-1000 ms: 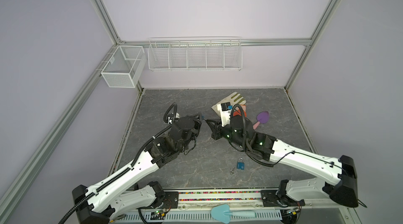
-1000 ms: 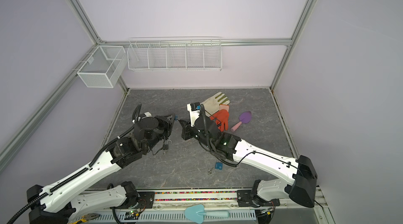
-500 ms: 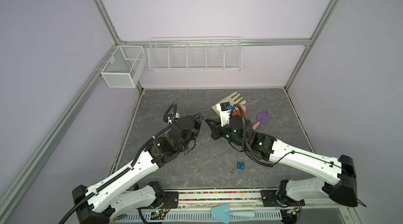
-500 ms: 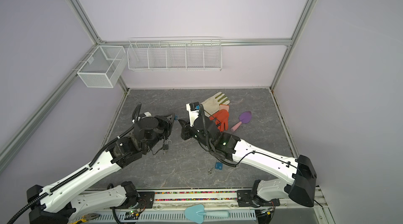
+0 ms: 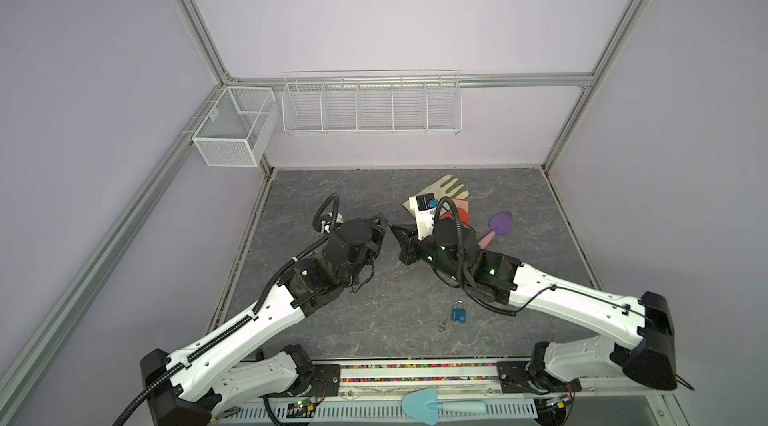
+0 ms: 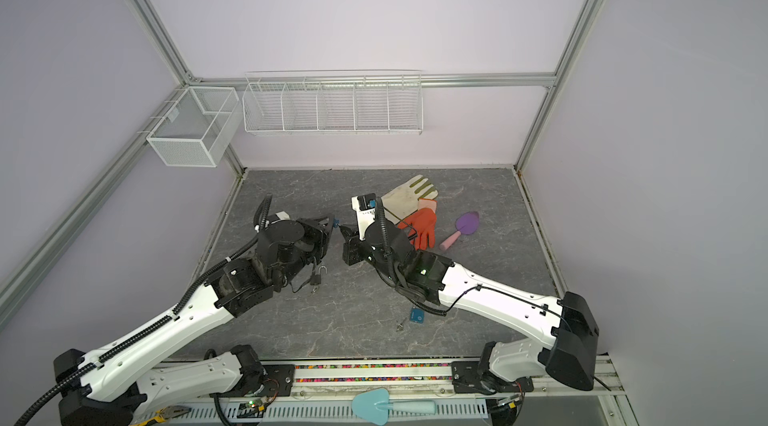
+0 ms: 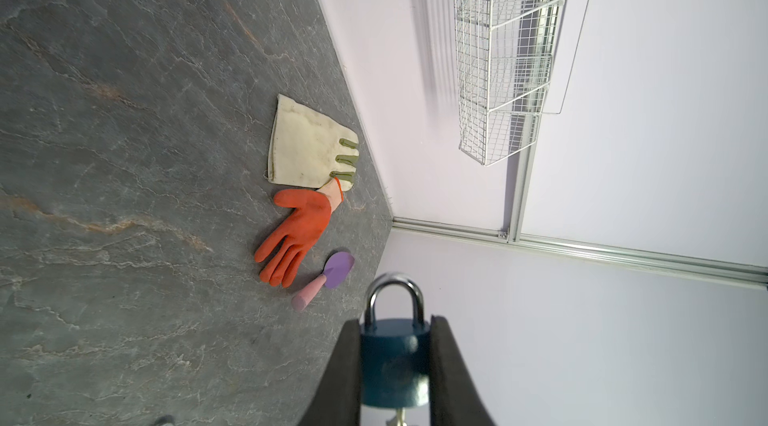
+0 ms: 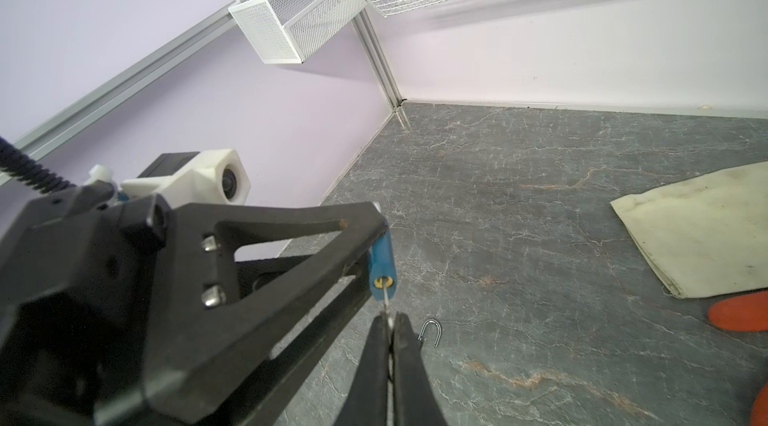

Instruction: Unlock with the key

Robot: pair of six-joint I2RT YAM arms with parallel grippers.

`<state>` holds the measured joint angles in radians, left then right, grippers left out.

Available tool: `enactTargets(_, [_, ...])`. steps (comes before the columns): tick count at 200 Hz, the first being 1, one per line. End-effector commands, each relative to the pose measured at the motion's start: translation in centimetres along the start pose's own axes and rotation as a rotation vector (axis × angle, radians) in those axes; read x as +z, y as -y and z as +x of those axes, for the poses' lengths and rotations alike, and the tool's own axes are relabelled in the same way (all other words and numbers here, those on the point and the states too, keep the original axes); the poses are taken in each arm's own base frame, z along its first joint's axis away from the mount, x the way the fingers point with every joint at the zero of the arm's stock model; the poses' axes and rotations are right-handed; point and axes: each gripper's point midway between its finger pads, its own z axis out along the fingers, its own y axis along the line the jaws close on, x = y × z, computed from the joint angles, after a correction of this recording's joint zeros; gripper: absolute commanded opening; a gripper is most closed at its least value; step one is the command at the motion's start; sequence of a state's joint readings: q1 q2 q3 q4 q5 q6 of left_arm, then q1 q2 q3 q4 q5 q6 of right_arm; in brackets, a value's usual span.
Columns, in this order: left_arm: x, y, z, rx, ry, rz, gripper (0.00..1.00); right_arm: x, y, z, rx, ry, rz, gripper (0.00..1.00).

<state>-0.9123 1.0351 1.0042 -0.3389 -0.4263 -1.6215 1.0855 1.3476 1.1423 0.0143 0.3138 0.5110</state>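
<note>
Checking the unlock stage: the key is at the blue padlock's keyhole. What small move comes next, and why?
Probably a small push of the right gripper to slide the thin silver key further in. Pinched in its shut jaws, the key sits in the brass keyhole of the blue metal padlock, which the left gripper clamps, and the steel shackle looks closed.

Our left tool (image 7: 395, 361) and right tool (image 8: 390, 332) stand tip to tip, blocking the middle. We find bare counter (image 5: 332, 189) far left, while the gloves (image 5: 446, 189) and trowel (image 5: 500, 224) crowd the far right.
</note>
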Motion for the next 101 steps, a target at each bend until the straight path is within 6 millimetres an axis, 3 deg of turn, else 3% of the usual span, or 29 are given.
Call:
enactTargets(1, [-0.4, 1.8, 0.6, -0.006, -0.031, 0.04, 0.0, 0.1, -2.9, -1.0, -0.039, 0.016, -0.08, 0.06])
enactTargets(42, [-0.9, 2.8, 1.0, -0.005, -0.064, 0.071, 0.0, 0.8, -1.2, 0.1, -0.053, -0.01, -0.005, 0.07])
enactTargets(101, [-1.3, 3.1, 2.2, -0.035, -0.14, 0.084, 0.0, 1.6, -3.3, 0.8, -0.088, -0.019, -0.119, 0.06])
